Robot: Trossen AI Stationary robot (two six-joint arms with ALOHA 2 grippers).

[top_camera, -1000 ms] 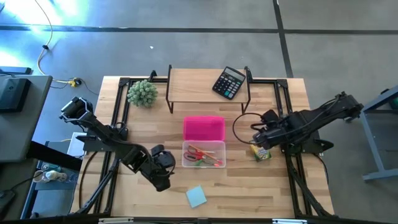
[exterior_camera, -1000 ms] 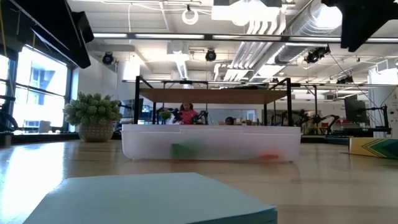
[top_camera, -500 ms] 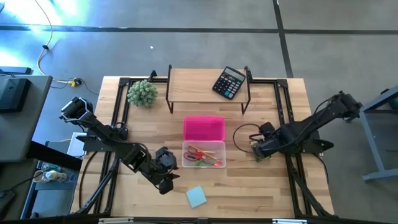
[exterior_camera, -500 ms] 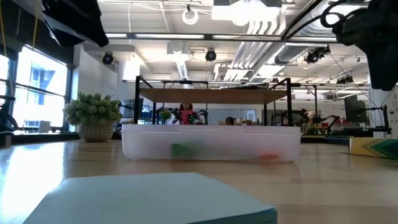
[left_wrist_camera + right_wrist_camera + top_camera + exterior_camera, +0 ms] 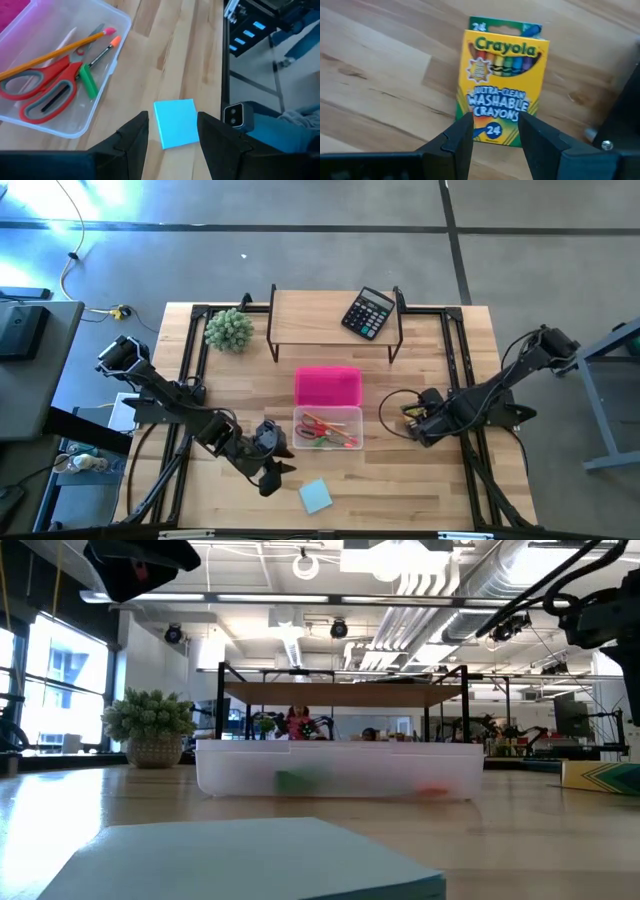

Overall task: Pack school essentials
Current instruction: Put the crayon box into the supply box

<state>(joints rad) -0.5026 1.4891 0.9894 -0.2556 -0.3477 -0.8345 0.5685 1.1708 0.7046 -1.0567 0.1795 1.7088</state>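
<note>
Note pad (image 5: pixel 175 122) lies flat on the counter (image 5: pixel 400 480) beneath your open, empty left hand (image 5: pixel 172 131); it may slide rather than lift. Your right hand (image 5: pixel 495 131), partly open, hovers over the crayon box (image 5: pixel 501 80); a skewed grip could tip it. Farther off, the clear bin (image 5: pixel 300 418) holds scissors (image 5: pixel 37 92), pencils (image 5: pixel 55 52) and a small green piece (image 5: pixel 88 81).

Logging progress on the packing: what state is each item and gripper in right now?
Bin: open, lid off.
Pink lid: flat on table behind bin.
Scissors: in bin, closed.
Pencils: in bin.
Note pad: on table, unpacked.
Crayon box: flat on table, unpacked.
Left gripper: open above note pad.
Right gripper: open over crayon box.
</note>
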